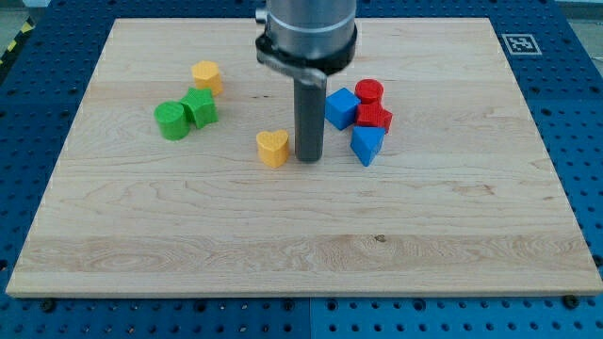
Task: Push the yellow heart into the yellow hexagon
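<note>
Camera view | wooden board | blue perforated table | marker tag

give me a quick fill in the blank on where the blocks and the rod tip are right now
1. My tip stands just to the view's ____ of the yellow heart.
2. The yellow hexagon lies toward the view's upper ____ of the heart.
3. Two ____ blocks touch each other just below the hexagon.
4. The red and ____ blocks cluster right of my tip.

Missing words: right; left; green; blue

Bystander blocks on wooden board

Left: green cylinder touching green block. Right: blue cube, red cylinder, red block, blue triangle clustered.
</note>
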Action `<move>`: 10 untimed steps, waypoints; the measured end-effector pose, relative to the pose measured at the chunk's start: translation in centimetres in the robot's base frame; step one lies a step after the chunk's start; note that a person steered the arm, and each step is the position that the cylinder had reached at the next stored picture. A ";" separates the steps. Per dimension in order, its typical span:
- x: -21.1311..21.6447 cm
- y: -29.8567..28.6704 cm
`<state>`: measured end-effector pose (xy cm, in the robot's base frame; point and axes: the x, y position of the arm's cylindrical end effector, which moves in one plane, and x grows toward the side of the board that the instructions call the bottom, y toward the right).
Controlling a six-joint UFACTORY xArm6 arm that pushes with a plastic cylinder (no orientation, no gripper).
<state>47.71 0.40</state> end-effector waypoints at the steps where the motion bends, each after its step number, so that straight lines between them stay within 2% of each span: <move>1: 1.7 0.0; 3: 1.0 -2.2; 8: -8.2 -9.6; 10: -8.6 -10.4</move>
<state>39.09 -10.00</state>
